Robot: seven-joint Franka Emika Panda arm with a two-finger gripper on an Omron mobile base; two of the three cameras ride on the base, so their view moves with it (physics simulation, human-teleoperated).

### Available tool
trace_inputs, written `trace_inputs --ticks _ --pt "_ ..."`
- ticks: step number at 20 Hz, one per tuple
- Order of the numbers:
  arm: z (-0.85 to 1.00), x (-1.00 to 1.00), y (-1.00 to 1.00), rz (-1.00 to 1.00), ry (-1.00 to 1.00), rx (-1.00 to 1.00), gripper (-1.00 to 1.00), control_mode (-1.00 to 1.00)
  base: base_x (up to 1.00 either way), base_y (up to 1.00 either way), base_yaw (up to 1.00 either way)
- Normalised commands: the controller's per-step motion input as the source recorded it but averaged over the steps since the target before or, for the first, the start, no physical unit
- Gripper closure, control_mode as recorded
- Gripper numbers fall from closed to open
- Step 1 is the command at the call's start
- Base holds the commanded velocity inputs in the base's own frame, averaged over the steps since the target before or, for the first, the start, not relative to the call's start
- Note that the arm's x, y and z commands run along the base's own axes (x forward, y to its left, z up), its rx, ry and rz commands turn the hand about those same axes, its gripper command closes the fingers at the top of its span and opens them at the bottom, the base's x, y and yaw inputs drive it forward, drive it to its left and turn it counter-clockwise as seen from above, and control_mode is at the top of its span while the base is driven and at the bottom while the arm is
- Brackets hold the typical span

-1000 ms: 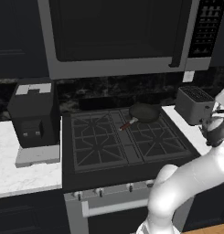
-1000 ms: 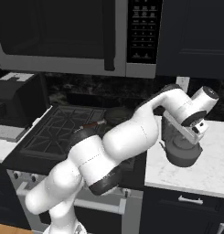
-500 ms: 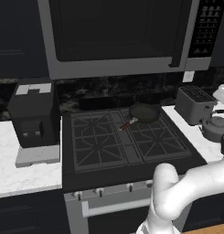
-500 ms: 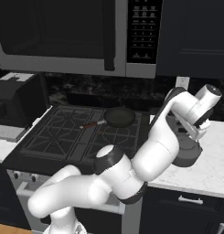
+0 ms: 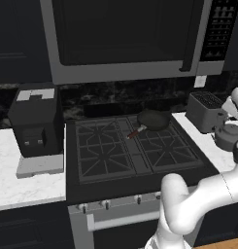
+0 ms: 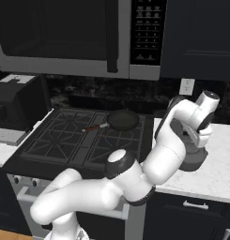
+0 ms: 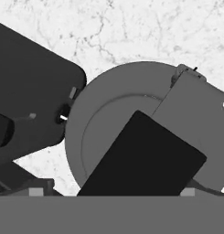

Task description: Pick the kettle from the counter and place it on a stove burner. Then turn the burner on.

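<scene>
Hand view puts our claw (image 7: 111, 194) directly above the kettle (image 7: 113, 123) on the counter (image 7: 145, 27), jaws spread wide, gripping nothing; toaster (image 7: 26, 91) just beside.

Kettle (image 5: 229, 136) on counter (image 6: 219, 164) right of stove (image 5: 125, 151), toaster (image 5: 205, 112) behind it; pan (image 5: 152, 120) on rear burner

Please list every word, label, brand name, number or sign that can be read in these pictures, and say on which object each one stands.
No text can be read in any view.
Microwave: its control panel carries rows of small pale marks, too small and blurred to read.
Coffee machine: no legible label.
Toaster, kettle, frying pan: no markings visible.
Wall outlet: blank.
</scene>
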Motion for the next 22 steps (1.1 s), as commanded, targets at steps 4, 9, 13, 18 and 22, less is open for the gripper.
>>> trace_inputs --ticks 4,9,13,18,22 --pt "-0.18 0.33 0.00 -0.16 0.00 0.00 -1.00 -1.00 0.00 0.00 0.00" --pt "0.00 0.04 0.00 -0.01 0.00 0.00 1.00 -1.00 0.00 0.00 0.00" --pt "0.00 -0.06 0.00 0.00 0.00 0.00 1.00 -1.00 0.00 0.00 0.00" --pt "0.06 -0.36 0.00 0.00 -0.12 0.00 1.00 -1.00 0.00 0.00 0.00" --pt "0.28 -0.65 0.05 0.00 -0.21 0.00 1.00 -1.00 0.00 0.00 0.00"
